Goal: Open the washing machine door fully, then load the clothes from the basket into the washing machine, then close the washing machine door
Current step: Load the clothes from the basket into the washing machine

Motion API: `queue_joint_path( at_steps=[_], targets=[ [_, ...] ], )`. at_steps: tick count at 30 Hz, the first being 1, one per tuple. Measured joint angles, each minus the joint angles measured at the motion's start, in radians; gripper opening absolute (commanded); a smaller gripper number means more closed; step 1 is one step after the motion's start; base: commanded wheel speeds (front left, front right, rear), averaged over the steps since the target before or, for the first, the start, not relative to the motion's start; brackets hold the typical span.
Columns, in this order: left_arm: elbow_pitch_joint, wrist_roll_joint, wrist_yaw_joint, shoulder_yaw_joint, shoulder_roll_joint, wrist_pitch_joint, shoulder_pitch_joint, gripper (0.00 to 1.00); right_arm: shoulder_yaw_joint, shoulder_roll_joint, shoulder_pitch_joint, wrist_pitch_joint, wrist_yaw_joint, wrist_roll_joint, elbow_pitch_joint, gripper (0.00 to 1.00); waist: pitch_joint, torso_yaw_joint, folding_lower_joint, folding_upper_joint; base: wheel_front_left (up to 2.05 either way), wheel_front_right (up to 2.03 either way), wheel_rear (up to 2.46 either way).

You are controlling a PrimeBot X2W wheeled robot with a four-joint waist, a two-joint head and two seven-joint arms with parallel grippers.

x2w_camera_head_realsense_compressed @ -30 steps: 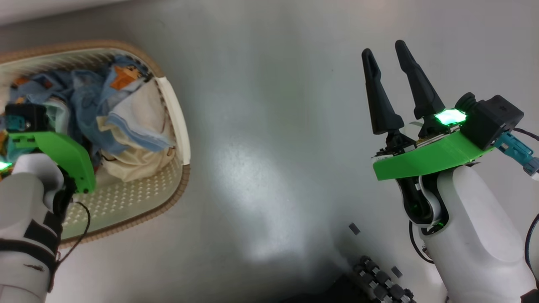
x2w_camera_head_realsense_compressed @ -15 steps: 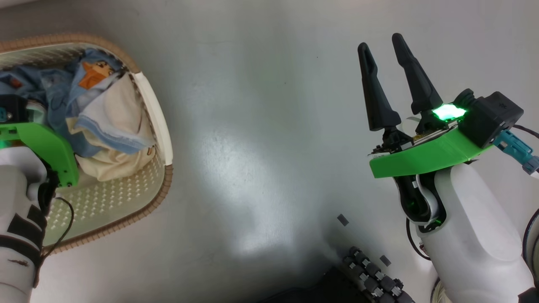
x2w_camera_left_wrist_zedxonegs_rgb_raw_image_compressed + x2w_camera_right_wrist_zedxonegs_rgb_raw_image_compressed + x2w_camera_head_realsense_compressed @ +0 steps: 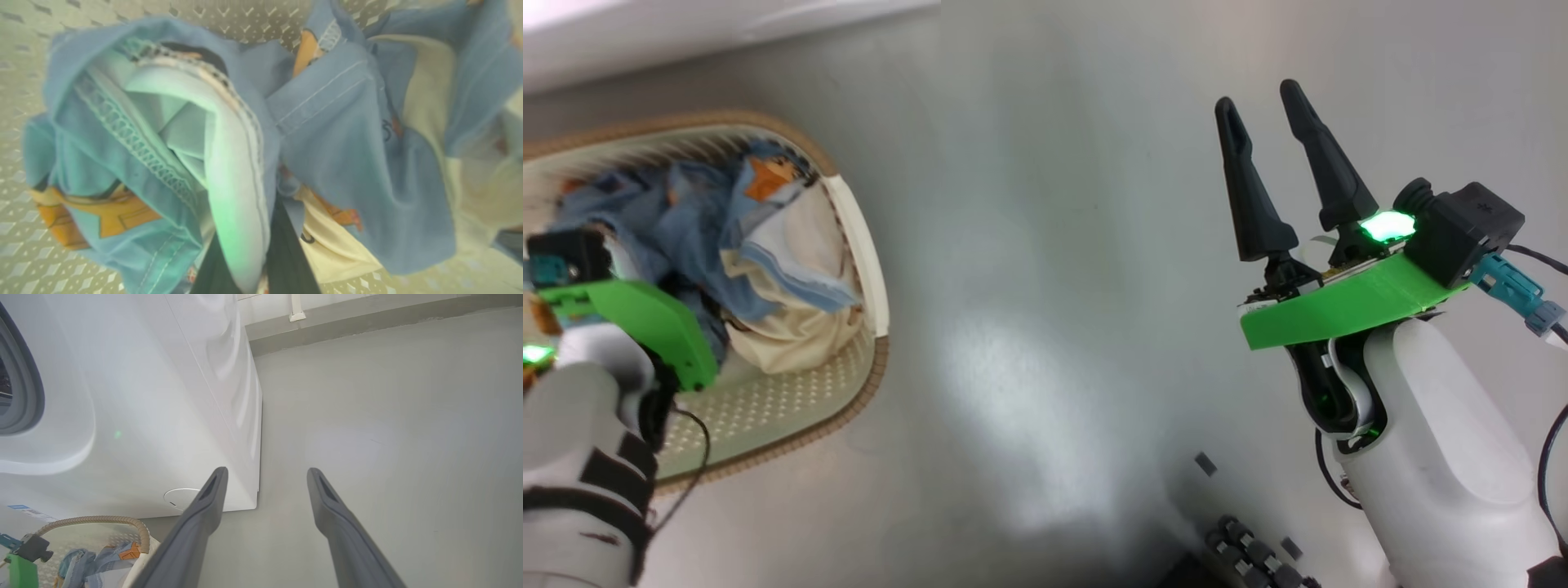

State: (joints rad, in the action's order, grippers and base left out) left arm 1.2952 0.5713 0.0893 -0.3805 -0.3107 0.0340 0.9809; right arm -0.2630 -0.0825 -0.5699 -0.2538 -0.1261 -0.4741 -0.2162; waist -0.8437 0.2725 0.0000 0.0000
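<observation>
Two sets of fingers, one busy: clothes [image 3: 711,204] gripped inside the basket [image 3: 872,269].

At the left of the head view, the left fingers [image 3: 286,257] are closed tight on a pale fold of the blue and cream clothes, which lie heaped in the basket on the grey floor [image 3: 1045,286]. The right fingers [image 3: 1251,196] stand wide apart and empty at the upper right, over the floor. The washing machine [image 3: 143,396] stands at the left of the right wrist view, the basket at the lower left corner beneath it.
</observation>
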Motion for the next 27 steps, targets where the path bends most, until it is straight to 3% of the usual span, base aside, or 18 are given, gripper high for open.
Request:
queue_joint_path(
  at_steps=[13,27],
  targets=[
    [-0.005,0.057,0.04,-0.008,0.065,-0.127,-0.113,0.0,-0.009,-0.048,0.043,0.0,0.0,-0.012,-0.049,1.0,0.187,-0.045,-0.0001,0.0,0.0,0.0,0.0],
    [-0.16,0.161,0.042,-0.098,0.087,-0.23,-0.303,0.0,-0.005,-0.101,0.165,0.0,0.0,-0.041,-0.097,1.0,0.434,-0.106,-0.0002,0.0,0.0,0.0,0.0]
  ],
)
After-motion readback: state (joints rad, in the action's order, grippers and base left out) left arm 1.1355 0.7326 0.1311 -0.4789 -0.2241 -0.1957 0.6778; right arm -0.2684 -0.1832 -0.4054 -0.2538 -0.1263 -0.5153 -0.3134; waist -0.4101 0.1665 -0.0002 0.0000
